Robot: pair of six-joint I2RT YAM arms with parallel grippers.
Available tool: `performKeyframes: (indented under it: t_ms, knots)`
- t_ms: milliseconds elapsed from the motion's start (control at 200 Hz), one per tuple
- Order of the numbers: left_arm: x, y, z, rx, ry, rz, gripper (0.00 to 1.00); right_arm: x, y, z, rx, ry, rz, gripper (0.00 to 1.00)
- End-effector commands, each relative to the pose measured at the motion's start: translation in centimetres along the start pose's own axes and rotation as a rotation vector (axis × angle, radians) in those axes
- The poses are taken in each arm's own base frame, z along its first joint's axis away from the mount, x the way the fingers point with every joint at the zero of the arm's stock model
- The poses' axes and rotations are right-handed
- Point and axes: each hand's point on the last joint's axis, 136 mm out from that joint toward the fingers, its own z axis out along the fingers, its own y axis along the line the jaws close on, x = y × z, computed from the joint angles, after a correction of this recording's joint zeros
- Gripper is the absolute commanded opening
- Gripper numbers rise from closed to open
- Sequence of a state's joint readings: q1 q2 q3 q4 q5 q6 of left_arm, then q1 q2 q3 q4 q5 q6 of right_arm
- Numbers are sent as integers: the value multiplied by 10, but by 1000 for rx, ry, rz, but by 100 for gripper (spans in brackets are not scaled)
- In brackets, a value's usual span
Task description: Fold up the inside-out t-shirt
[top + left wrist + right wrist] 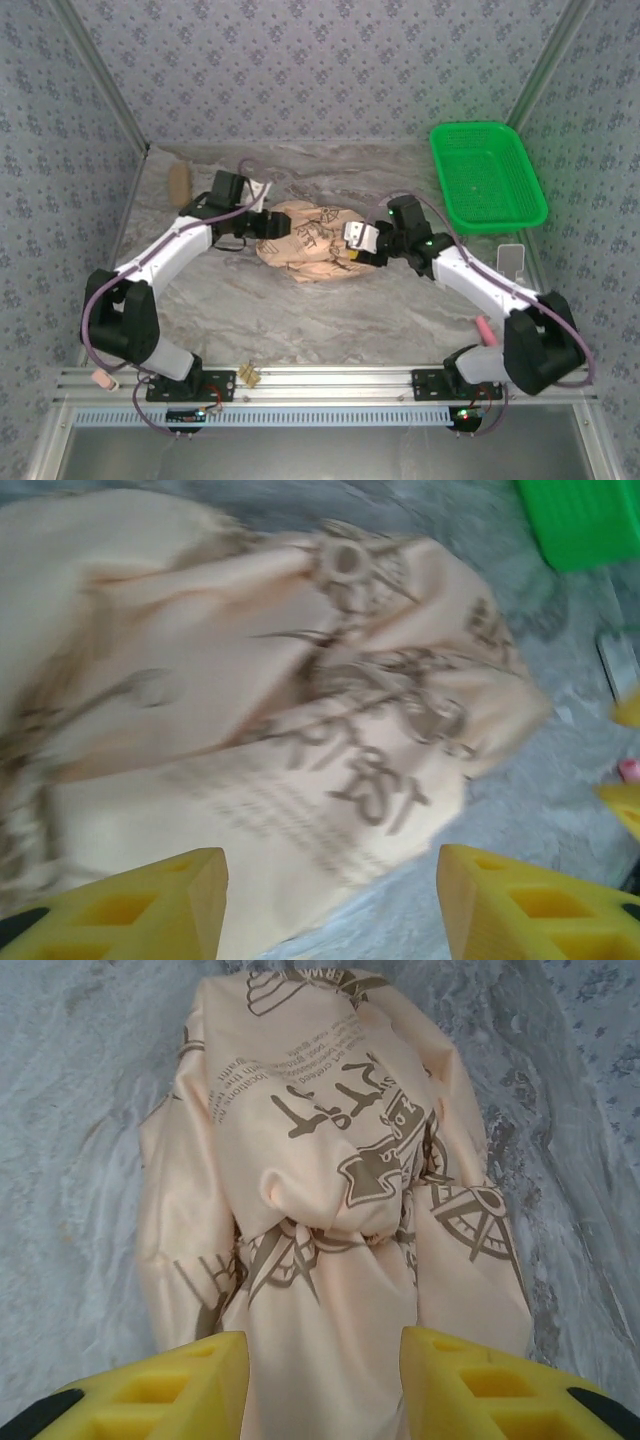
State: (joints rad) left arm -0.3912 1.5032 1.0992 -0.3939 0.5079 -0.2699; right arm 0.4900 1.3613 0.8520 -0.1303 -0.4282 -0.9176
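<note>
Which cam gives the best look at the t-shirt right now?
Right wrist: the t-shirt is sharp, nearly all in frame, its prints and bunched middle clear. Left wrist shows the t-shirt close but blurred, cut off at the left. Top external shows the t-shirt whole but small, a crumpled heap.

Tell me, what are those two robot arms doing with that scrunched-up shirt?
The two arms are working on a tan t-shirt with brown compass prints. It lies bunched in a heap in the middle of the marbled table, not folded yet. The left gripper is at one side of the heap and the right gripper is at the other, both with fingers apart. In the right wrist view, cloth runs between the open fingers. A green basket sits at the far right.
</note>
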Motion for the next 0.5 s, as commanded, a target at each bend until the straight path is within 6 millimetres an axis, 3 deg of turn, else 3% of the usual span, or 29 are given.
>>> performKeyframes:
  t_ms: [0, 110, 150, 205, 235, 260, 295, 335, 415, 495]
  knots:
    - [26, -3, 33, -10, 100, 35, 60, 10, -5, 26, 10, 35, -36, 46]
    - [31, 4, 64, -74, 129, 60, 60, 23, -6, 49, 10, 74, -32, 46]
    - [31, 12, 72, -123, 141, 76, 61, 26, -10, 56, 33, 90, -38, 41]
    - [27, 20, 79, -170, 151, 88, 55, 27, -16, 60, 64, 102, -39, 21]
    - [26, 21, 81, -173, 162, 93, 46, 24, -19, 59, 76, 96, -36, 8]
    - [24, 20, 79, -169, 168, 98, 33, 21, -22, 56, 88, 88, -31, 0]
    - [20, 17, 73, -150, 171, 103, 13, 13, -30, 48, 117, 60, -10, 0]
    - [12, 10, 61, -108, 153, 108, 0, 3, -39, 33, 147, 7, 31, 0]
    - [-12, 11, 22, -44, 32, 55, 0, -15, -57, -10, 206, -107, 97, 0]
    - [-33, 42, -22, -29, -123, -100, 0, -11, -66, -45, 268, -114, 122, 0]
